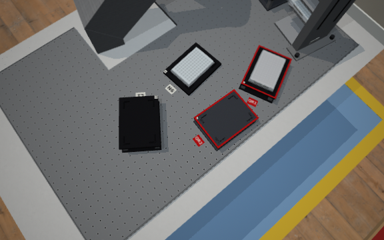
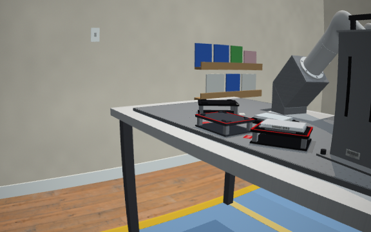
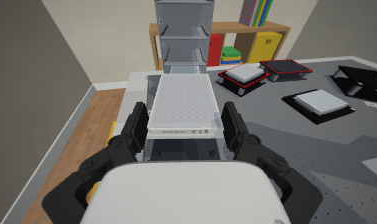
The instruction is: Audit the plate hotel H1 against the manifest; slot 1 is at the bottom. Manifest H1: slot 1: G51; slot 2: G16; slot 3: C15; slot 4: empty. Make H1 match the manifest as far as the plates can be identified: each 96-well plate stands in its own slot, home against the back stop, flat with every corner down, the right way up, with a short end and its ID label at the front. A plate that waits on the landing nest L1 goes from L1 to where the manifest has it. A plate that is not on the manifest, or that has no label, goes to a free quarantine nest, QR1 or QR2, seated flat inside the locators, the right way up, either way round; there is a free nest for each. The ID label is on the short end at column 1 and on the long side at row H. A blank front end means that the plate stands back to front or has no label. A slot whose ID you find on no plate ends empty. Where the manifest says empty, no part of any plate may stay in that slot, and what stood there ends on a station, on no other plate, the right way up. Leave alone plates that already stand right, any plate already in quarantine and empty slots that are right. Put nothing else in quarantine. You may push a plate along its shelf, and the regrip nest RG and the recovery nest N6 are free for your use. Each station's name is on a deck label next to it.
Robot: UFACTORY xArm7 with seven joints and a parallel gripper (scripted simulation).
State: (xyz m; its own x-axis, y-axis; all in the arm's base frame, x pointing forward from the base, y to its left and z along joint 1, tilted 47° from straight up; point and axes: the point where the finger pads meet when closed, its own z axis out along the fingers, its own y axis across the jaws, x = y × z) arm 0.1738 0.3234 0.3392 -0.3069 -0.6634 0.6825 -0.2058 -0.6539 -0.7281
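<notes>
In the wrist view my gripper (image 3: 185, 111) is shut on the long sides of a white 96-well plate (image 3: 184, 97), which it holds level and the right way up. The plate's near short end carries a small label that looks like C15. The grey plate hotel (image 3: 181, 35) (image 2: 361, 96) (image 1: 315, 27) stands straight ahead beyond the plate's far end, its open shelves facing me. What stands in its slots is too small to tell. The gripper itself is out of the top and exterior views.
A white plate (image 1: 192, 65) (image 3: 321, 101) lies on nest N6. Another white plate (image 1: 268, 71) (image 3: 244, 73) (image 2: 283, 125) sits in red-rimmed QR1. QR2 (image 1: 226, 117) (image 3: 285, 66) (image 2: 224, 116) is bare. A bare black nest (image 1: 139, 123) (image 3: 361, 76) stands further off. The table edge runs on my left.
</notes>
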